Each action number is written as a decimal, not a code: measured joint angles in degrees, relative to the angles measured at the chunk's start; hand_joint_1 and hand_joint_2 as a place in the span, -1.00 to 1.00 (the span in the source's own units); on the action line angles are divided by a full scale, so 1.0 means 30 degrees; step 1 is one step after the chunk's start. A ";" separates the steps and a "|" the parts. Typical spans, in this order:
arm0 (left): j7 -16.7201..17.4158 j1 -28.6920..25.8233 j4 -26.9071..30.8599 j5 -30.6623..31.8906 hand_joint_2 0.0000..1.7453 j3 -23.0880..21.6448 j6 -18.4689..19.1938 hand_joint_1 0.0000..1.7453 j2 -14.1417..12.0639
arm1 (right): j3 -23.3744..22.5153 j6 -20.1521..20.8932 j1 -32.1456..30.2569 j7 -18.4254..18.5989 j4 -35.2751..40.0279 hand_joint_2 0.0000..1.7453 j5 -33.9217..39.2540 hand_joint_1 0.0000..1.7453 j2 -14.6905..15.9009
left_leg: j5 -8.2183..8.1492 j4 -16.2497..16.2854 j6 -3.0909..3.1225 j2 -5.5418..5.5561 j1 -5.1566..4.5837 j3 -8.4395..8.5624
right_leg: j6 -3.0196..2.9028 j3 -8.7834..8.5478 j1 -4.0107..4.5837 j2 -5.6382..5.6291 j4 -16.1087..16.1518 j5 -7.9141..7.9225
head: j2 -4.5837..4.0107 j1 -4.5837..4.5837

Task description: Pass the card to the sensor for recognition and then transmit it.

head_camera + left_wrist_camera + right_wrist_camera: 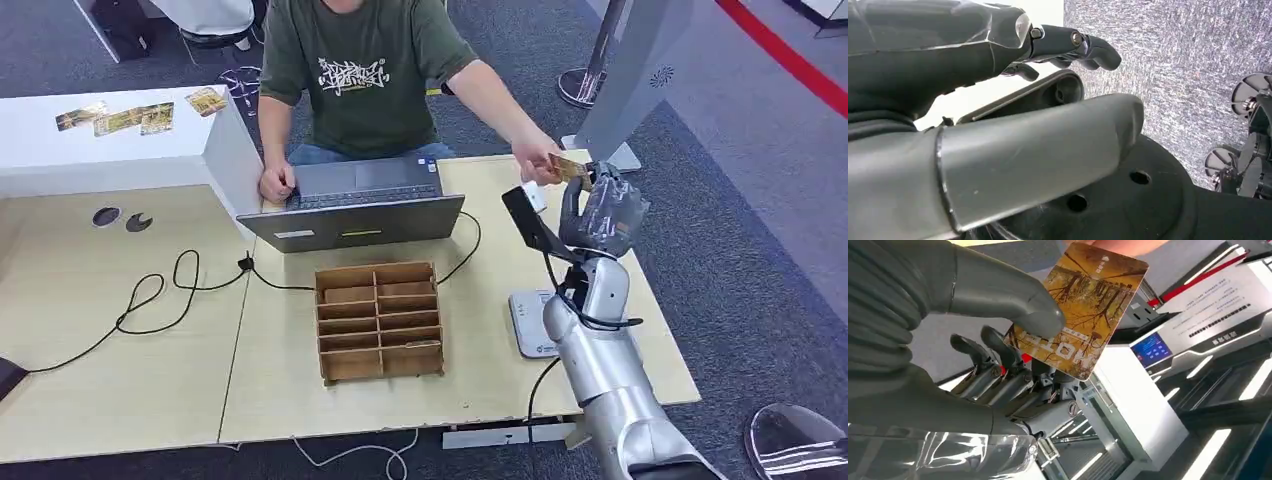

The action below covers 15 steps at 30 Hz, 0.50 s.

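My right hand [603,208] is raised over the table's right side and pinches a gold-brown picture card [570,168] between thumb and fingers. In the right wrist view the card [1083,310] sticks out past my thumb [1018,300], and a person's fingertips [1128,245] touch its far edge. The person's hand [535,158] reaches across the table and grips that end of the card. A white card reader [530,325] lies flat on the table below my forearm. My left hand [998,75] hangs by my body, fingers loosely extended, holding nothing.
A seated person in a green shirt [360,80] has the other hand on an open laptop [355,200]. A wooden divided box [378,320] stands mid-table, a black cable [160,290] trails left, and a black camera on a bracket is fixed to my wrist. Several cards [130,118] lie on the white counter.
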State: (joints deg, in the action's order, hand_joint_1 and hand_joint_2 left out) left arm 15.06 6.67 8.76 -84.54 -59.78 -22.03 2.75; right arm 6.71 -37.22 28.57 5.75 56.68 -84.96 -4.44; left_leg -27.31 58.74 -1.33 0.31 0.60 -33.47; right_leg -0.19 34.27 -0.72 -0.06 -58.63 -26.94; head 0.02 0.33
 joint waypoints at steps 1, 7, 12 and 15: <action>0.0000 0.0000 0.0000 -0.0043 -1.00 0.0000 0.0000 -1.00 0.0000 | -0.0007 0.0000 -0.0001 -0.0036 0.0000 1.00 0.0057 1.00 0.0000 | 0.0000 0.0000 0.0000 -0.0001 0.0000 0.0000 | 0.0000 0.0000 0.0000 0.0000 0.0000 0.0000 | -0.0007 0.0000; -0.0007 0.0001 0.0000 -0.0153 -1.00 0.0000 0.0000 -1.00 0.0000 | -0.0590 0.0000 0.0010 -0.1946 -0.0584 1.00 0.4090 1.00 -0.0088 | 0.0000 0.0000 0.0000 0.0002 0.0000 -0.0003 | 0.0000 -0.0003 0.0000 0.0003 0.0000 0.0000 | 0.0000 0.0000; -0.0022 0.0004 0.0000 -0.0160 -1.00 0.0000 0.0000 -1.00 -0.0007 | -0.0954 0.0000 0.0009 -0.2244 -0.1115 1.00 0.4553 1.00 -0.0160 | 0.0000 0.0000 0.0000 0.0002 0.0000 -0.0003 | 0.0000 -0.0003 0.0000 0.0002 -0.0001 0.0000 | 0.0000 0.0000; -0.0036 0.0013 0.0000 -0.0343 -1.00 0.0000 0.0000 -1.00 -0.0007 | -0.1012 0.0389 0.0169 -0.2958 -0.1608 1.00 0.7813 1.00 -0.0219 | 0.0000 0.0000 0.0000 0.0001 0.0000 -0.0004 | 0.0000 -0.0003 0.0000 0.0001 -0.0001 0.0000 | 0.0000 0.0000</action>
State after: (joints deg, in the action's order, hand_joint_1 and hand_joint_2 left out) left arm 14.95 6.70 8.76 -85.57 -59.78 -22.03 2.73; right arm 3.67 -36.06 29.08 -3.13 51.85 -61.52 -5.09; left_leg -27.31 58.73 -1.33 0.32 0.60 -33.48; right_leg -0.19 34.26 -0.72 -0.06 -58.64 -26.94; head 0.02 0.33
